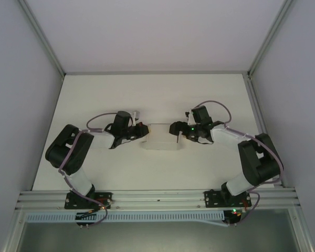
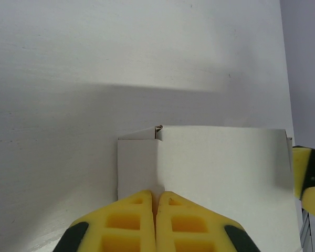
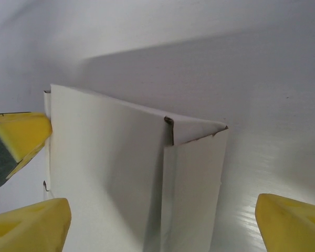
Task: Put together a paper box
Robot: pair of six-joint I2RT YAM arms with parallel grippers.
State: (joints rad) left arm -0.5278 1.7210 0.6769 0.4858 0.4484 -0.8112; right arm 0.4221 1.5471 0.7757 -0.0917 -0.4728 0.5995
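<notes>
From above, the table [image 1: 94,100] is flat and white. It has pale grey walls [image 1: 16,79] at its sides and a metal frame [image 1: 157,197] along the near edge. The paper box [image 1: 161,139] lies in the middle of the table. Its long side runs left to right, with one end toward each arm. The left gripper [image 1: 142,131] is at the left end of the box and the right gripper [image 1: 174,128] is at the right end. In the left wrist view, the white table stretches away and the box [image 2: 220,173] points ahead, with a small flap [image 2: 137,165] folded on its left. The left gripper's [image 2: 155,198] two yellow fingers are pressed tight together at the box's near edge. I cannot tell if any card is pinched between them. In the right wrist view, the box [image 3: 105,173] has a side panel [image 3: 191,194] bent at a crease, and the white table lies behind it. The right gripper's [image 3: 163,210] fingers are spread wide apart, with the box between them.
</notes>
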